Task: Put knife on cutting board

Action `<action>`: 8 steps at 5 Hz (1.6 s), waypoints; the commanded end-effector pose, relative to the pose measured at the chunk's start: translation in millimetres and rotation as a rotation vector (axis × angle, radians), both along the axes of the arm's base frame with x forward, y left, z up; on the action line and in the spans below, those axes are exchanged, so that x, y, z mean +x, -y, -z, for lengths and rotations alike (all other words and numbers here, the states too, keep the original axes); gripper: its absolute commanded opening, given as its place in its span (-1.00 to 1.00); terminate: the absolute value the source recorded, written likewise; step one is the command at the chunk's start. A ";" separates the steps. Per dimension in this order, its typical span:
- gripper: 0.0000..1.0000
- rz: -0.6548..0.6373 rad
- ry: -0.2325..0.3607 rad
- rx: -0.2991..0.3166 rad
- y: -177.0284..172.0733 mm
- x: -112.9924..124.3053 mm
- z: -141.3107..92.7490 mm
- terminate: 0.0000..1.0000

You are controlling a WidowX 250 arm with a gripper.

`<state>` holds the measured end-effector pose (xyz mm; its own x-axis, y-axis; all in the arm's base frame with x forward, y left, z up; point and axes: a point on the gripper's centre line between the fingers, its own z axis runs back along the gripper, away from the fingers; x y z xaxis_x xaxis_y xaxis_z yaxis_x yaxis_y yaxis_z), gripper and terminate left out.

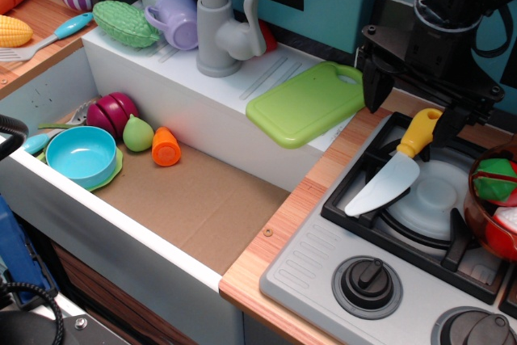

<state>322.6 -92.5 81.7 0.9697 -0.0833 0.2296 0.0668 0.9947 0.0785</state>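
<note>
The knife [393, 172], with a yellow handle and a pale blade, lies slanted on the stove grate [355, 220], blade tip toward the front left. The lime-green cutting board [303, 107] lies flat on the white ledge behind the sink, left of the stove, with its handle hole at the far right corner. My black gripper [412, 112] hangs over the back of the stove. Its jaws are open, one finger [376, 90] left of the handle and the other [449, 123] just right of the handle's end. I cannot tell whether it touches the handle.
A grey faucet [218, 30], a purple cup [179, 20] and a bumpy green toy vegetable [125, 23] stand on the ledge left of the board. The sink holds a blue bowl [81, 155] and toy foods. A red pot [494, 212] sits at the stove's right edge.
</note>
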 end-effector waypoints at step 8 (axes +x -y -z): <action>-1.00 -0.010 0.003 -0.065 -5.8 7.0 27.9 -1.00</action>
